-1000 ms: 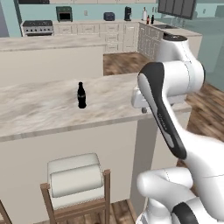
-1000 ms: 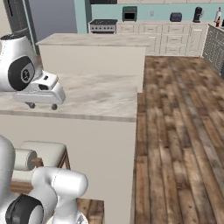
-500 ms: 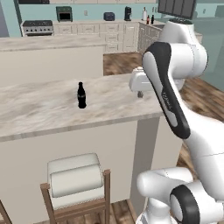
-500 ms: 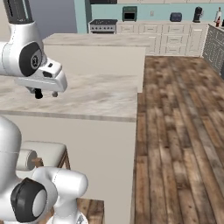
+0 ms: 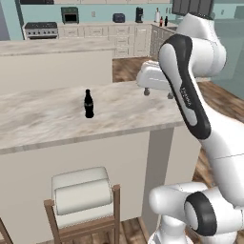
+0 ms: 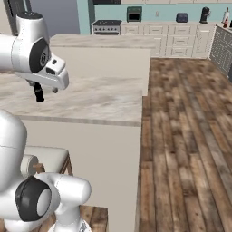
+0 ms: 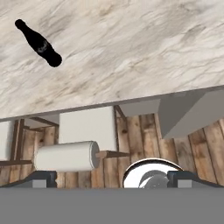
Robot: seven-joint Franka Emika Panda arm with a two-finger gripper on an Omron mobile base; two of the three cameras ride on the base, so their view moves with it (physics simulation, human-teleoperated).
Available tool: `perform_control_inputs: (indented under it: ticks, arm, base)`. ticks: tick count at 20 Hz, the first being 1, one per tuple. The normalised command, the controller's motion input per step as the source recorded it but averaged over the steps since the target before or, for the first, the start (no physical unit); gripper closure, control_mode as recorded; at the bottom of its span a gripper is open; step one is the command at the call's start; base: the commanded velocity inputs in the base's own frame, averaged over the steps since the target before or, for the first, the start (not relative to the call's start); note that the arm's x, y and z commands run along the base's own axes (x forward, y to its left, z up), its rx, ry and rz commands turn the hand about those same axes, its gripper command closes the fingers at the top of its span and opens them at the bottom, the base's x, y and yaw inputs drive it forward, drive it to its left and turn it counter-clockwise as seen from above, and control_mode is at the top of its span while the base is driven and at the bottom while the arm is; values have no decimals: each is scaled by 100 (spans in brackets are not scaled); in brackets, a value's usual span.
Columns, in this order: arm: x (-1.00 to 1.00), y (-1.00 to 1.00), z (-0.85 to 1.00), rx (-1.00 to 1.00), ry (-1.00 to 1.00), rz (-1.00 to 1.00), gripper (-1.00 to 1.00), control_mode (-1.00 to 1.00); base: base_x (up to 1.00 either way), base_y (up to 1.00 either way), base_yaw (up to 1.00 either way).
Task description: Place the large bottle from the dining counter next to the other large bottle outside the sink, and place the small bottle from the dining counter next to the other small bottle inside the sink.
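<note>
A small black bottle (image 5: pixel 88 103) stands upright on the beige counter (image 5: pixel 43 119), left of centre in the left base view. The gripper (image 5: pixel 157 93) hangs above the counter's right end, well apart from the bottle, jaws spread wide and holding nothing. A cushioned stool (image 5: pixel 81 196) sits below the counter.

I count one small bottle (image 5: pixel 88 103), black, on the dining counter (image 5: pixel 43 119) at about ten o'clock of my hand view. One cushioned stool (image 5: pixel 82 196) sits below at about eight o'clock. One counter in that view.
</note>
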Motion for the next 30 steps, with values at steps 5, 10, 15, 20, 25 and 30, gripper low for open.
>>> perform_control_inputs:
  ticks: [5, 10, 15, 20, 25, 30]
  arm:
    - [56, 56, 7, -5, 2, -8, -100, -100]
    - [42, 65, 6, -6, 6, -9, -100, -100]
    - [37, 45, -2, 0, 0, -12, -100, -100]
    - [43, 26, -14, 1, 0, -16, -100, -100]
    - [41, 22, -22, 9, -6, -18, -100, -100]
    - [10, 18, -7, 2, -1, -6, -100, -100]
  base:
    - [0, 0, 0]
    - [0, 0, 0]
    - [0, 0, 0]
    - [0, 0, 0]
    - [0, 0, 0]
    - [0, 0, 0]
